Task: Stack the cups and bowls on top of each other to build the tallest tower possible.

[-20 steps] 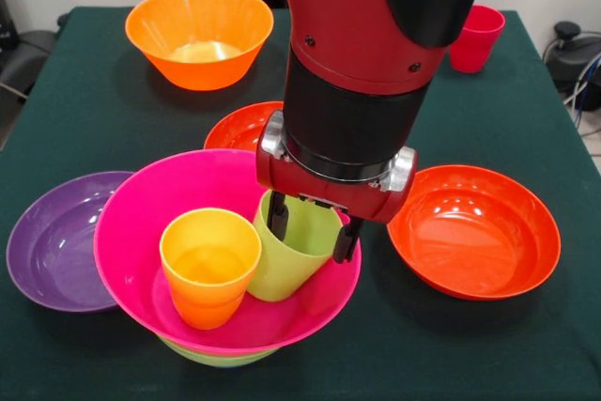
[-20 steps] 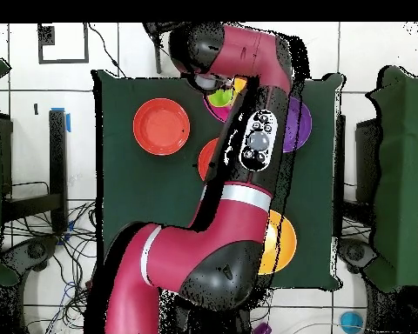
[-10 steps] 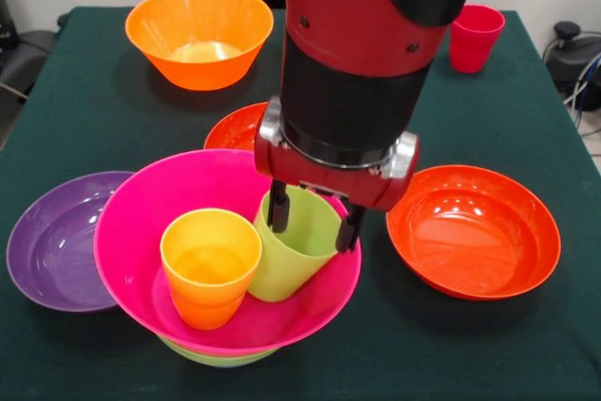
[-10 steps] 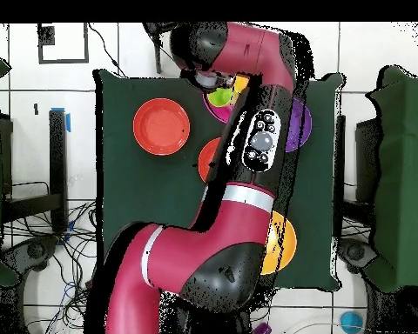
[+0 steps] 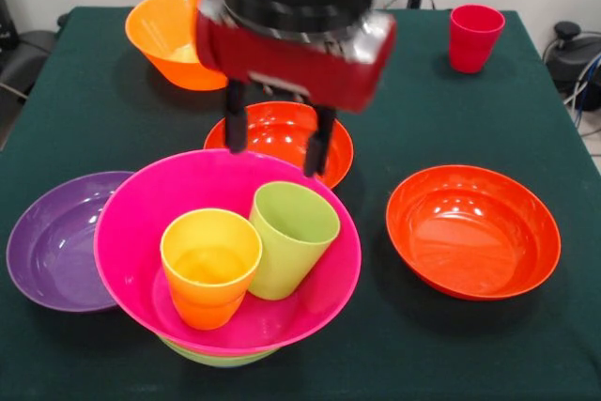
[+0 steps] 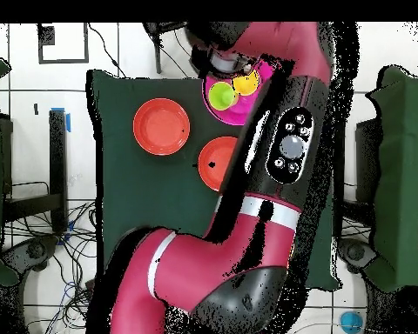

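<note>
front view: the gripper [image 5: 275, 139] now hangs well above the magenta bowl [image 5: 141, 232], its two dark fingers [image 5: 235, 116] spread apart with nothing between them. half a second ago those fingers straddled the rim of the lime green cup [image 5: 289, 239]; a second ago they sat lower still around it. the arm has lifted and swung toward the far side of the table, so the fingertips now show in front of the shallow red-orange bowl [image 5: 282, 133] behind the tower.

the green cup stands free inside the magenta bowl, leaning a little away from the yellow-orange cup [image 5: 208, 265], which sits upright just beside it. the two cups touch or nearly touch. the green cup lies below and slightly nearer the camera than the open fingers, clear of them. the magenta bowl rests nested on a lime-green bowl [image 5: 216, 358], of which only a sliver of rim shows at the bottom.

around the tower, unchanged: the purple bowl [image 5: 47, 241] tucked against the magenta one on the picture's left, the second red-orange bowl [image 5: 474, 230] apart on the right, the deep orange bowl [image 5: 164, 39] partly hidden behind the wrist, and the red cup [image 5: 472, 37] alone at the far right corner of the green table [image 5: 470, 345].

overhead view: the arm covers much of the table; the green cup [image 6: 219, 95] and yellow-orange cup [image 6: 245, 83] show inside the magenta bowl near the top edge.
</note>
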